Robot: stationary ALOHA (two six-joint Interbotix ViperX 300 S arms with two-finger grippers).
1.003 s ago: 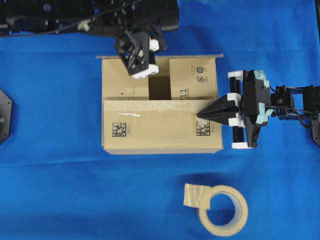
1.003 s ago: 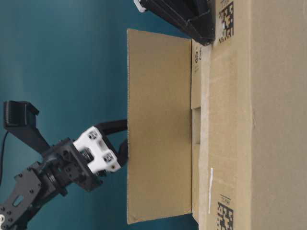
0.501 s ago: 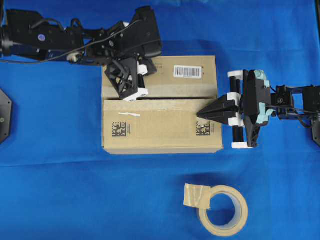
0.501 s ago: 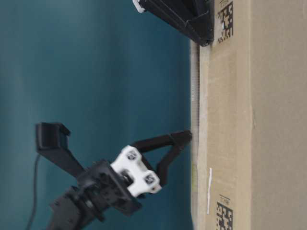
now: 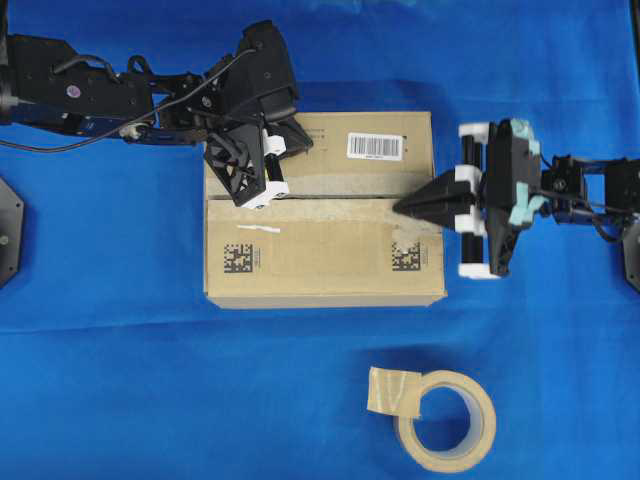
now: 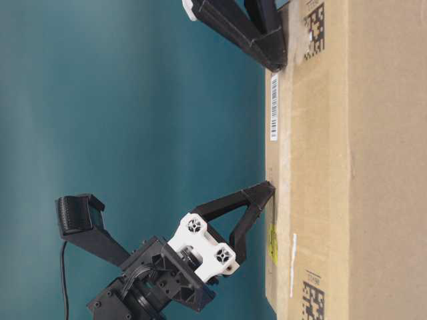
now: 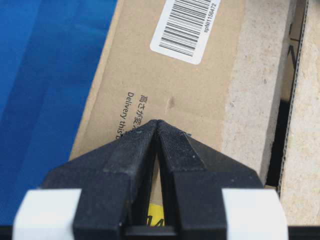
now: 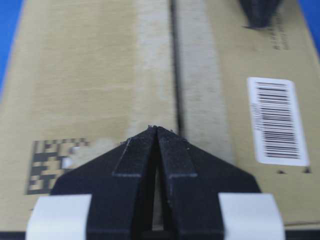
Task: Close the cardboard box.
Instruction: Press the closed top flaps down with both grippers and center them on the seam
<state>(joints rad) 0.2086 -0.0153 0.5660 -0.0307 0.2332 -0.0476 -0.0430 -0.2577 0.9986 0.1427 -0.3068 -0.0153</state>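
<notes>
The cardboard box [image 5: 320, 250] sits mid-table with both long flaps folded flat and a narrow seam [image 5: 340, 196] between them. My left gripper [image 5: 303, 143] is shut and empty, with its tips on the far flap near the printed text [image 7: 157, 122] and left of the barcode label [image 5: 375, 145]. A yellow sticker shows under its fingers. My right gripper [image 5: 400, 207] is shut and empty. Its tips rest on the near flap by the seam at the box's right end [image 8: 156, 129]. The table-level view shows both tips touching the box top, the left gripper [image 6: 267, 189] and the right gripper [image 6: 277, 63].
A beige tape roll [image 5: 445, 415] with a loose end lies on the blue cloth in front of the box, to the right. The left arm [image 5: 100, 90] stretches along the far left.
The far flap went from upright to flat on the box. My left gripper followed it down and toward the seam. My right gripper shifted slightly toward the seam.
</notes>
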